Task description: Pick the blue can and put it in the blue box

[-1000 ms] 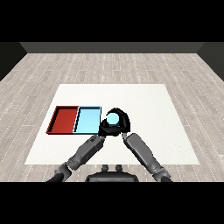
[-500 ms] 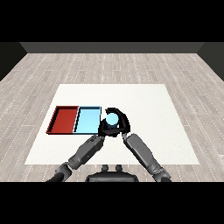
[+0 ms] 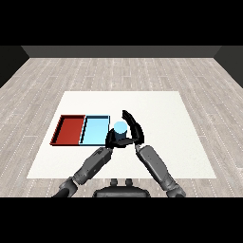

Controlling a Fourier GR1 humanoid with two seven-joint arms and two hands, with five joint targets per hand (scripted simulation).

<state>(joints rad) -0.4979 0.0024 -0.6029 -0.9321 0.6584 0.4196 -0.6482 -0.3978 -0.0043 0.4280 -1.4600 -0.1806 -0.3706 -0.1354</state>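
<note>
Trays sit side by side on the white bench [image 3: 156, 107], toward my left: the red tray [image 3: 70, 129] on the outside, and the light blue tray [image 3: 95, 130] touching it on the inner side. From the head view I see the blue can [image 3: 119, 127] just past the right edge of the light blue tray, upright as far as I can tell, with its pale round top facing me. The can is not inside the tray; it stands beside the tray's right wall, over the bench, and I cannot tell whether its base touches the surface or is lifted off it. My right hand [image 3: 134, 129] is wrapped around the can from the right, its fingers [image 3: 127, 116] arching up and over the far side of the can while the palm sits behind it on my side. My left hand [image 3: 111, 139] is low at the near left of the can, close against it, at the near right corner of the light blue tray; its fingers are bunched together in a dark mass and I cannot tell whether they are curled or straight. Both grey forearms come in from the lower corners and meet at the can.
</note>
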